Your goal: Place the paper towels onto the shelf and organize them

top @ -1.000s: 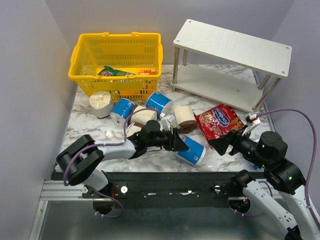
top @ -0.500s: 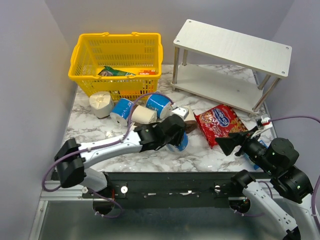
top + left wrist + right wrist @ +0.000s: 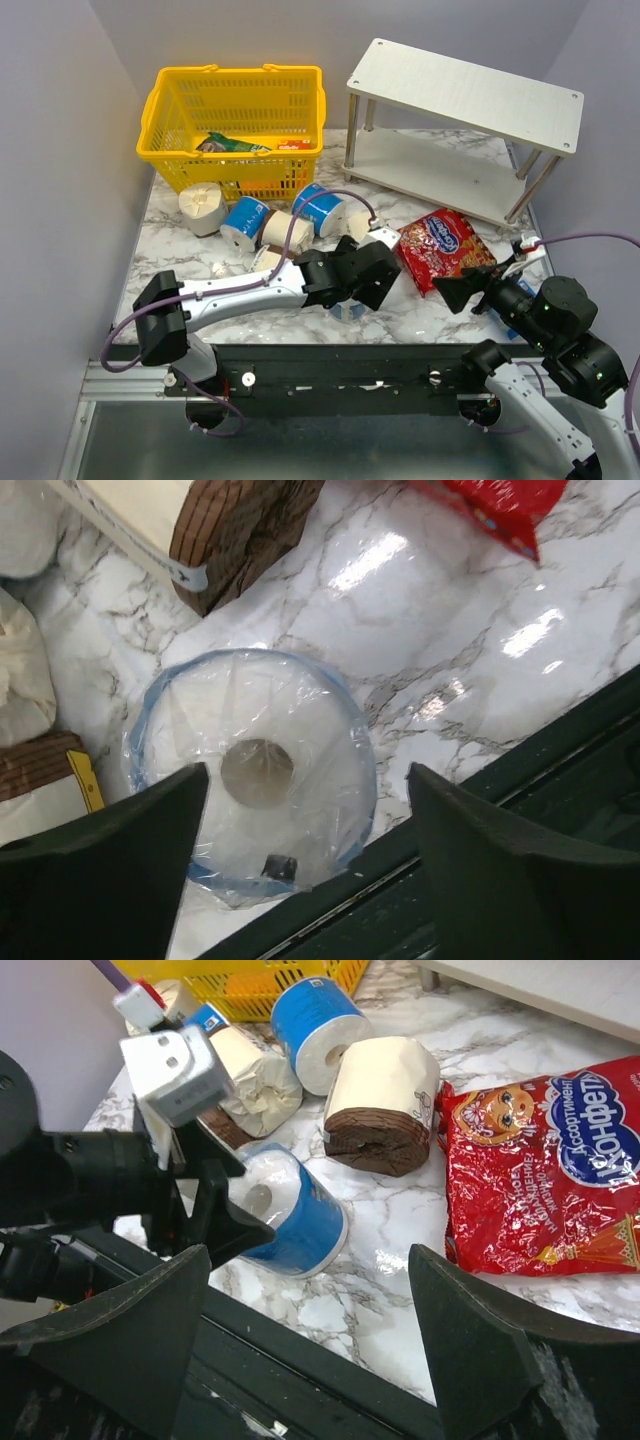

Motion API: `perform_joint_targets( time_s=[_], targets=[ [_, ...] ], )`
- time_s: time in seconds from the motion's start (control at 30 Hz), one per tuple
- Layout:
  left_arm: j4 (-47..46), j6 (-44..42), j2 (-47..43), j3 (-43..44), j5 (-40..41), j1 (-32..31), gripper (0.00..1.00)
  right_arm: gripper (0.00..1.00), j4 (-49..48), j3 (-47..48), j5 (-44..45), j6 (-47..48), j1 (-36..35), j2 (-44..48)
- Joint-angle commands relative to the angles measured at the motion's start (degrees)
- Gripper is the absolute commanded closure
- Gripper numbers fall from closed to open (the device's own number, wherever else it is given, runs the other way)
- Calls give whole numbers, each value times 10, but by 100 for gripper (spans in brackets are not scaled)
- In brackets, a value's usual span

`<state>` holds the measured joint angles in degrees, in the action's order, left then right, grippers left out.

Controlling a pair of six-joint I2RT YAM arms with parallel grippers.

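**Operator:** State of the left claw [image 3: 305, 775]?

**Technician:** Fingers apart. They straddle the end face of a blue-wrapped roll [image 3: 300, 720] lying near the front edge of the worktop [image 3: 425, 310]. A gap shows between one finger and the wrap, so the roll is not clamped.

**Operator:** Right claw [image 3: 307, 1252]?

**Technician:** Fingers wide apart and holding nothing. It hangs near the front of the red snack bag.

**Operator:** Location of the remaining task items?

**Technician:** The other rolls [image 3: 243, 222], blue-wrapped and cream, lie in a loose row on the left half of the worktop, just in front of the basket [image 3: 160, 110]. A brown-banded roll [image 3: 385, 1095] lies just beside the snack bag [image 3: 545, 1175]. The shelf [image 3: 460, 95] stands at the back right corner and the basket at the back left corner.

**Operator:** Legible markings?

**Technician:** The red snack bag carries a cartoon face and a large white Cyrillic word beginning "Конфетт". The smaller line above it cannot be read with certainty. Print on the blue wraps and on the packets in the basket is too small to read.
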<state>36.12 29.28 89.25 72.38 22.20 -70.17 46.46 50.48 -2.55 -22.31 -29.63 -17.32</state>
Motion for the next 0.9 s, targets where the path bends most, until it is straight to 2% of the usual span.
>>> perform_joint_targets(
  time_s=[0.0, 0.07, 0.17, 0.27, 0.33, 0.47, 0.53, 0.57, 0.63, 0.67, 0.7, 0.73, 0.87],
  targets=[
    [-8, -19, -61, 64, -42, 25, 1, 11, 19, 27, -17, 20, -2, -17],
    [-15, -25, -81, 80, -83, 40, 1, 11, 21, 36, -44, 24, -3, -44],
    [-12, -28, -107, 83, -125, 102, 1, 12, 13, 51, -86, 27, -2, -99],
    [-21, -31, -137, 55, -183, 216, 1, 15, 1, 55, -137, 27, -3, -176],
    [-8, -47, -143, 52, -190, 293, 1, 17, -10, 51, -150, 24, -3, -207],
    [20, -66, -155, 52, -148, 378, 1, 19, -63, 50, -148, 2, -28, -248],
    [28, -68, -160, 36, -114, 403, 1, 20, -71, 54, -123, -7, -55, -283],
    [27, -69, -166, 26, -101, 424, 1, 19, -72, 61, -105, -12, -100, -299],
    [17, -62, -177, -13, -71, 441, 1, 19, -67, 73, -37, -15, -154, -350],
    [8, -58, -194, -28, -66, 449, 1, 19, -66, 81, -9, -19, -211, -365],
    [-13, -54, -202, -45, -61, 455, 1, 19, -65, 94, 57, -26, -237, -375],
    [-26, -52, -212, -79, -49, 456, 1, 19, -66, 101, 78, -27, -257, -398],
    [-31, -53, -246, -94, -28, 464, 1, 19, -94, 117, 79, -19, -300, -459]
  ],
)
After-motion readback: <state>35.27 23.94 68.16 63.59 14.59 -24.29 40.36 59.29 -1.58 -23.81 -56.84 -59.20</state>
